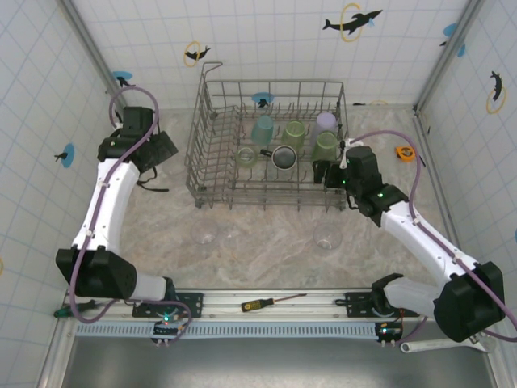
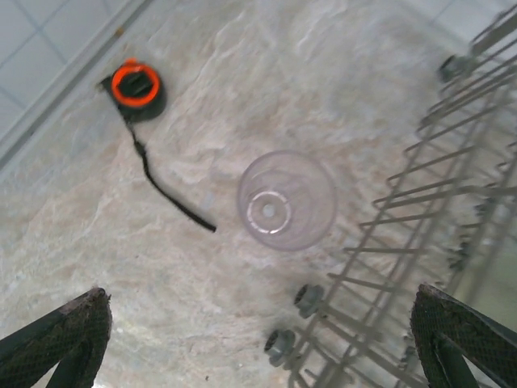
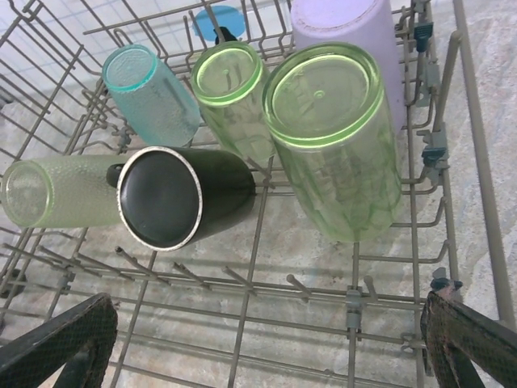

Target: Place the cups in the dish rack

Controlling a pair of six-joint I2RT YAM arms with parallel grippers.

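**Six cups in rack, clear glasses on surface, both end effectors spread**

Top view: the dish rack (image 1: 198,153) stands at the centre-back of the surface (image 1: 266,263). Two clear pieces stand on the surface in front of it, well apart: the left-front glass (image 1: 206,233) and the right-front glass (image 1: 326,236). A screwdriver (image 1: 271,302) lies on the near rail. The left end effector (image 1: 161,150) sits just off the rack's left wall. The right end effector (image 1: 327,173) is at the rack's near right corner.

The left wrist view adds detail under that arm. A clear tumbler (image 2: 287,200) stands upright on the surface, just beside the rack wall. An orange tape measure (image 2: 136,84) with a black strap lies further off. The left end effector (image 2: 258,295) is spread with nothing between its fingers (image 2: 73,335). The tumbler lies ahead of them, roughly centred on the gap, and is not touched.

The right wrist view resolves the load:
- The teal cup (image 3: 149,93), pale green cup (image 3: 230,89), large green cup (image 3: 335,137) and lavender cup (image 3: 347,32) lean on the tines in the back row.
- The black mug (image 3: 182,198) and the ribbed pale cup (image 3: 56,190) lie in front of them.

The right end effector (image 3: 262,323) is spread wide and empty. Its fingers (image 3: 468,339) are near the rack's front wires. The large green cup and the black mug are the nearest cups ahead of it, and neither is in contact.
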